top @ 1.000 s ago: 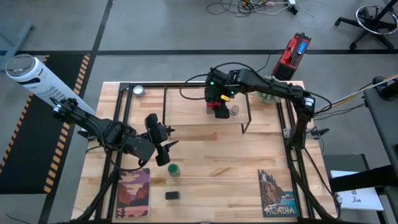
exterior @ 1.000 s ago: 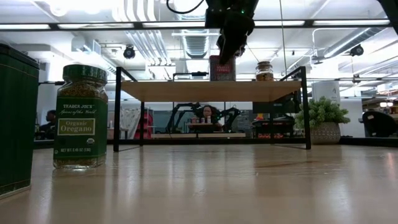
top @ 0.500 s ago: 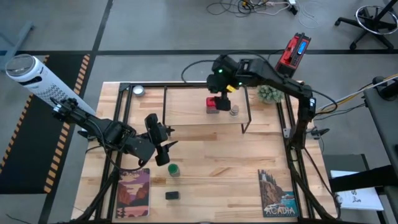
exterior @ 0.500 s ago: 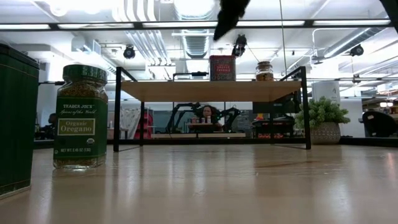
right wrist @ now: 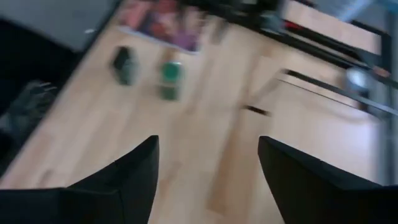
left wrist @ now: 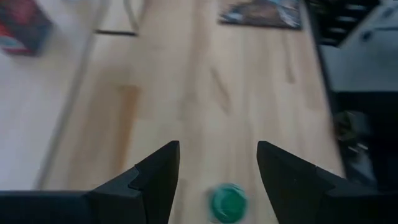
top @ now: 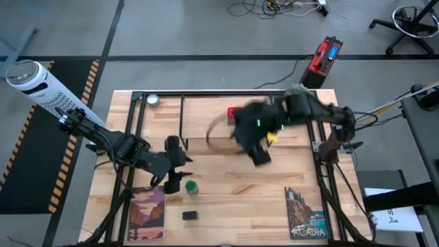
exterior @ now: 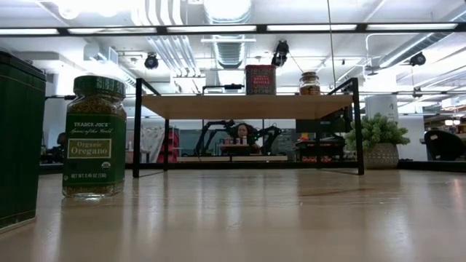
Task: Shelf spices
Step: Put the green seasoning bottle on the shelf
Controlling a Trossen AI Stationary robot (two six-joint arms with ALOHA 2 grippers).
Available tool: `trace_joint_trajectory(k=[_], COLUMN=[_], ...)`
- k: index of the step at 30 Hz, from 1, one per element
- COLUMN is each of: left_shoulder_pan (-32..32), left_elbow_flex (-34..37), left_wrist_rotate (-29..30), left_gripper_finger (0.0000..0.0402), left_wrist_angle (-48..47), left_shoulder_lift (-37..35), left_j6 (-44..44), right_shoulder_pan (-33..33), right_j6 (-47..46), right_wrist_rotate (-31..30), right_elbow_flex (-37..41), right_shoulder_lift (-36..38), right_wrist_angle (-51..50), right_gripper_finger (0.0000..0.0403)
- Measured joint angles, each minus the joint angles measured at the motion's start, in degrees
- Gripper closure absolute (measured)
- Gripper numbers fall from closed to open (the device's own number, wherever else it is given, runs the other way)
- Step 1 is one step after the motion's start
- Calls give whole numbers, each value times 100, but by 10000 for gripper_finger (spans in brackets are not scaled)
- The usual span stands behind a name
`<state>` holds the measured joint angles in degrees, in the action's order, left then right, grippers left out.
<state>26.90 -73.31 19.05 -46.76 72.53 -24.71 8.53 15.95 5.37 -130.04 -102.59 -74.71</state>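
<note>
The shelf [top: 206, 127] stands at the table's far middle. On its wooden board [exterior: 247, 106] stand the red tin [exterior: 260, 79] and a small round jar [exterior: 309, 83]. The green-capped bottle [top: 191, 186] and the dark green box-shaped tin stand upright on the table near the front left. My left gripper [top: 175, 180] hangs open just beside and above the bottle, whose green cap [left wrist: 227, 202] shows beyond the gap between the fingers. My right gripper [top: 263, 156] is open and empty, blurred, in the air in front of the shelf.
A round silver tin [top: 152, 100] sits at the far left. Two picture books lie near the front edge, one at the left [top: 147, 213] and one at the right [top: 306, 214]. A small potted plant [exterior: 377, 138] stands at the far right. Black frame rods run along the table's sides.
My right gripper has left the red tin standing on the shelf board, risen, and swung fast toward the table's near edge, past the shelf's front. My left gripper has moved a little toward the near edge and down, and turned toward the green-capped bottle.
</note>
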Motion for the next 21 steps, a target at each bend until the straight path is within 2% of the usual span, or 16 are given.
trace_joint_trajectory(k=[4, 8, 13, 21], left_shoulder_pan=[51, 154, 318, 367], left_elbow_flex=[-1, -1, 1, 4], left_wrist_rotate=[-551, -850, -934, -931], left_gripper_finger=[198, 198, 198, 198], left_wrist_angle=[-1, -46, -215, -466], left_shoulder_lift=[0, 64, 429, 1043], left_j6=[-91, -344, -565, -817], right_shoulder_pan=[713, 1186, 1491, 1787], right_j6=[-317, -726, -1213, -1760], right_wrist_rotate=[-609, -1055, -1334, -1349], right_elbow_flex=[497, 1134, 2049, 3338], right_shoulder_lift=[-1, 0, -5, -7], right_wrist_angle=[143, 429, 1162, 2621], right_gripper_finger=[178, 190, 198, 195])
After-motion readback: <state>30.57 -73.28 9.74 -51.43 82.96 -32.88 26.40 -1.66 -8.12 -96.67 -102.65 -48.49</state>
